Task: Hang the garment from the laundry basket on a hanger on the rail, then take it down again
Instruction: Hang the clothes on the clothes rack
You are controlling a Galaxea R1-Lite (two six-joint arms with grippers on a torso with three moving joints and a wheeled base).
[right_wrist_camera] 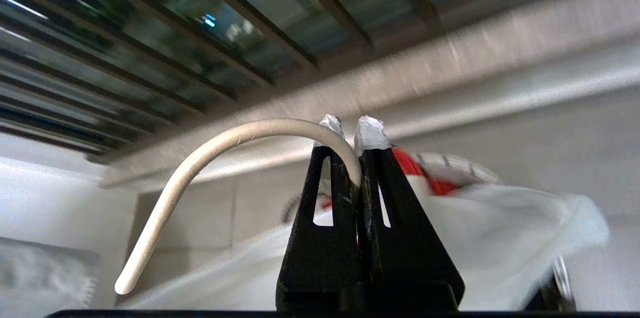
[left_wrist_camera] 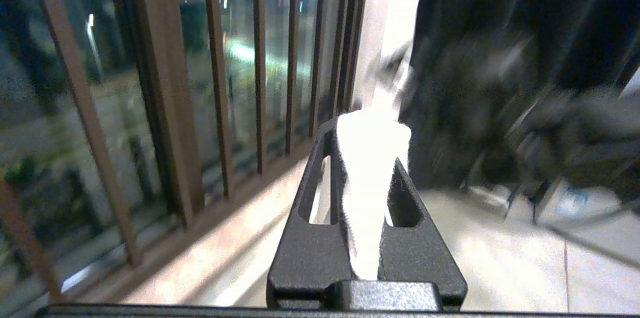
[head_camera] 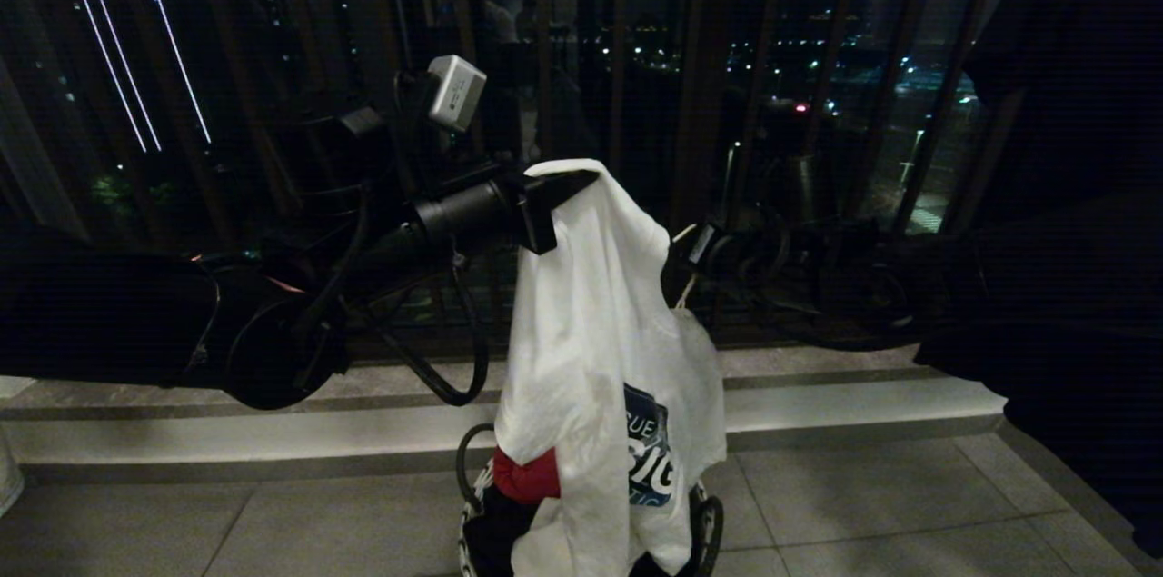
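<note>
At nine o'clock in the head view the left gripper [head_camera: 568,186] reaches in level, its jaws clenched on a bunched top fold of the garment [head_camera: 591,332]; the white T-shirt hangs crumpled straight down from there, its blue-and-black chest graphic with white lettering showing low, its hem falling into the laundry basket [head_camera: 704,527] at six o'clock, beside a small red cloth [head_camera: 527,475]; at three o'clock the right gripper [head_camera: 688,252] pinches the curved hook of the white hanger [right_wrist_camera: 220,150] just beside the shirt.
</note>
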